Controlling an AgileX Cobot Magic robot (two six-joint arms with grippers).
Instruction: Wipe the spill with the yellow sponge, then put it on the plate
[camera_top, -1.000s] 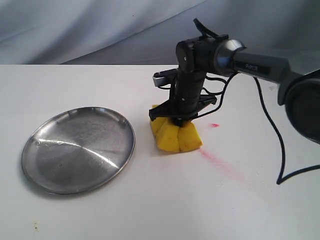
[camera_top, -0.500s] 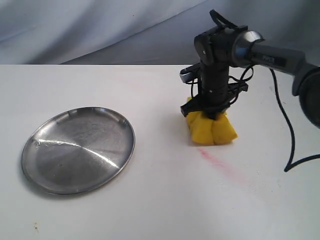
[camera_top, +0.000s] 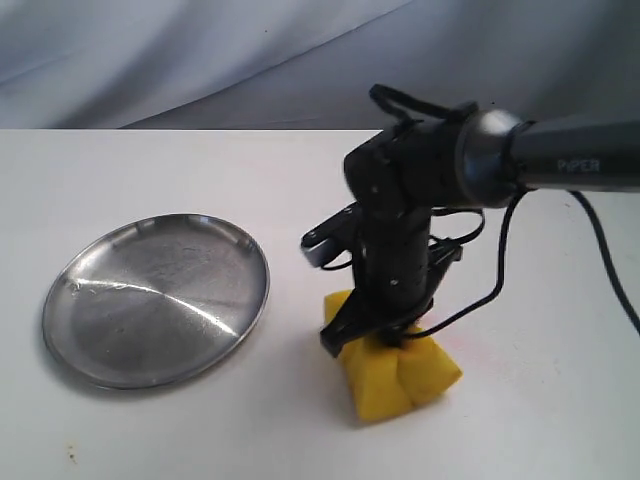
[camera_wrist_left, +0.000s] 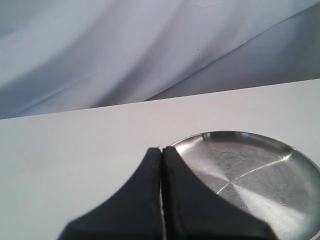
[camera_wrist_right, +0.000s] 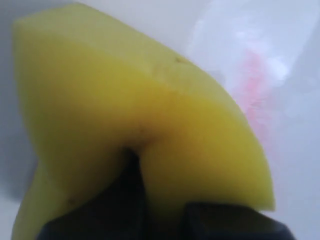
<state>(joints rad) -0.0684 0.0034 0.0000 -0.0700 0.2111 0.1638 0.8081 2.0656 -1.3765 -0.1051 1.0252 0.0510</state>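
The yellow sponge (camera_top: 400, 378) is pressed on the white table, squeezed into a fold, right of the plate (camera_top: 155, 298). My right gripper (camera_top: 385, 340) points straight down and is shut on the sponge. In the right wrist view the sponge (camera_wrist_right: 150, 115) fills most of the frame, with my right gripper (camera_wrist_right: 165, 200) pinching into its fold. No tan puddle shows; only a faint pink smear (camera_wrist_right: 257, 85) lies beside the sponge. The left gripper (camera_wrist_left: 161, 150) is shut and holds nothing, its tips well above the table.
A white table (camera_top: 150, 430) carries everything. Grey cloth (camera_top: 200, 60) hangs behind it. The right arm's black cable (camera_top: 500, 270) loops beside the wrist. A faint pink streak (camera_top: 480, 345) marks the table right of the sponge.
The right gripper, with the sponge in it, swept right and then back toward the front of the table over the pink streak, which is now much fainter. The plate has not moved.
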